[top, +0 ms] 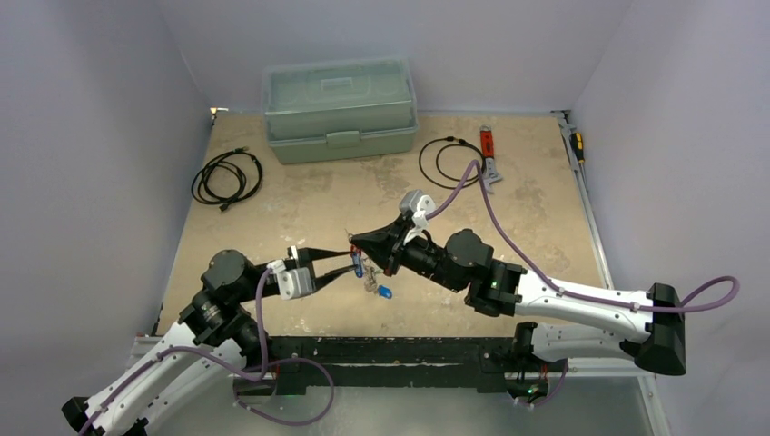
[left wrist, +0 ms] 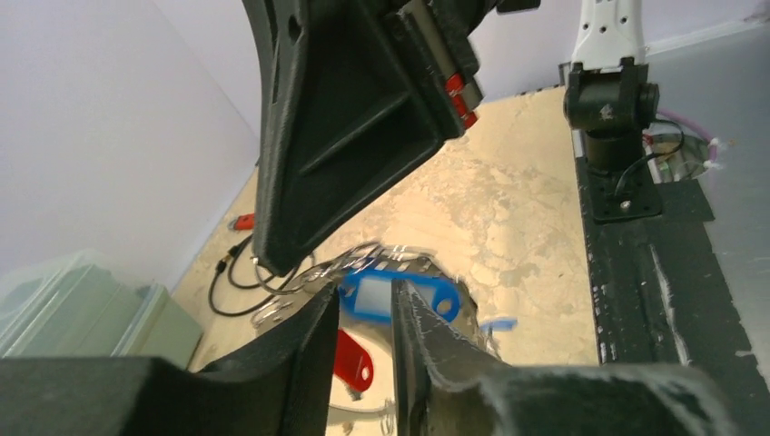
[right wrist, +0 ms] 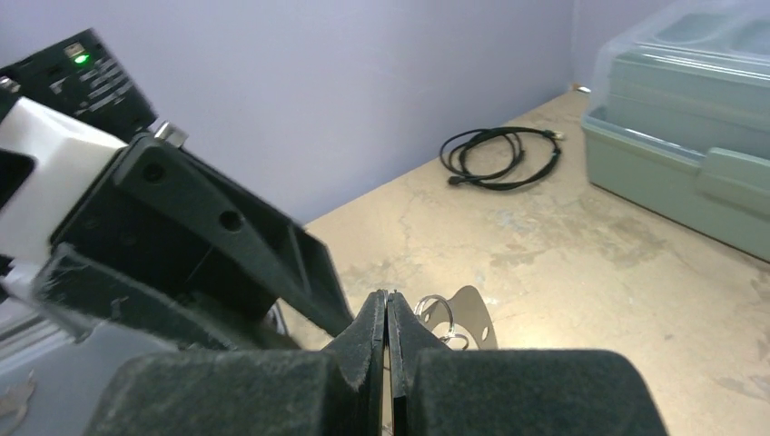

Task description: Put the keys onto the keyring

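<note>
Ok so both arms meet just below centre of the top view, tips nearly nose to nose over the table [top: 300,209]. R gripper [right wrist: 388,304] is clenched tight, pads flat together w/ no gap. The keyring [right wrist: 436,309] pokes out right beside its tips, so imo it's pinching the ring's thin wire to hold the loop up and steady. Makes sense, thing's way too skinny to work on lying flat.

L gripper [left wrist: 365,295] is loosened, narrow gap btw its fingers, not clamped on anything afaict. A blue key [left wrist: 427,298] tag sits just beyond that gap, lower centre of the left wrist view, w/ a red key [left wrist: 352,359] tag below it. Guessing L is lined up there to grab or feed the blue one onto the ring.

Rest of the keys [top: 374,283] dangle in a lil bunch under the tips. Another blue tag hangs at the bottom, can't tell if it touches the table.

Materials:
- Ring = slim shiny wire loop, w/ a flat thin metal plate [right wrist: 477,318] next to it.
- Key tags = glossy plastic, their tiny rings bright metal.
- Finger pads look matte black, bit fuzzy at the edges.
- Table is mottled tan, scuffed.

Upper part of top view has a pale green translucent plastic toolbox [top: 340,109], coiled black cables [top: 227,177] either side of it and a red-handled wrench [top: 488,159], all well apart from the action.
</note>
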Robot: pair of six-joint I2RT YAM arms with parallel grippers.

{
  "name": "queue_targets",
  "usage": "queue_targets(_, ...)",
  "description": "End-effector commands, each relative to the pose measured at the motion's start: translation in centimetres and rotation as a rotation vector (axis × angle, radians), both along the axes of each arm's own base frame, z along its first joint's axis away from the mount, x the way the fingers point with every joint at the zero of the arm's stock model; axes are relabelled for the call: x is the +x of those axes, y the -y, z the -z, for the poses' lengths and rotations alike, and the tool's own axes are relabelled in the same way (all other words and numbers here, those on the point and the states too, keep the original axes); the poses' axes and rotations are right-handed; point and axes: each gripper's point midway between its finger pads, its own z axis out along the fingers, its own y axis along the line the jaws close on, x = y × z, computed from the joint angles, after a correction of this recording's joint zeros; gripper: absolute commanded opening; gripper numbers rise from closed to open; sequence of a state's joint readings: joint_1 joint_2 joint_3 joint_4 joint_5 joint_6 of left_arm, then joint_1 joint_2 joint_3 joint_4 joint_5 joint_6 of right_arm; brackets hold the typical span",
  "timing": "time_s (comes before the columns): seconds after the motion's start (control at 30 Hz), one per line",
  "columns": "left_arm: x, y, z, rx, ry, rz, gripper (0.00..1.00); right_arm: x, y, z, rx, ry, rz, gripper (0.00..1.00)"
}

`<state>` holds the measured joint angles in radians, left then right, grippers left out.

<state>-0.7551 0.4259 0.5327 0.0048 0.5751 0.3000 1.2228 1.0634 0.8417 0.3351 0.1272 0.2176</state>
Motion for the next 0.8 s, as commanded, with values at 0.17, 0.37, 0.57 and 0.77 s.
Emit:
queue_targets(0.17, -0.8, -0.2, -2.0, -0.048, 0.026, 0.020, 0.55, 1.6, 2.0, -4.0, 0.159, 0.012, 0.124, 0.00)
queue_targets(0.37, 0.4, -0.8, -2.1, -0.053, 0.001, -0.058, 0.54, -0.3, 2.9, -5.3, 0.164, 0.077, 0.036, 0.00)
queue_targets(0.57, 0.0, -1.2, -3.0, -0.088, 0.018, -0.062, 0.52, -2.2, 4.0, -6.2, 0.170, 0.140, -0.042, 0.00)
queue_targets(0.77, -3.9, -1.4, -4.8, -0.147, 0.104, 0.102, 0.57, -3.3, 5.0, -6.2, 0.150, 0.216, -0.083, 0.00)
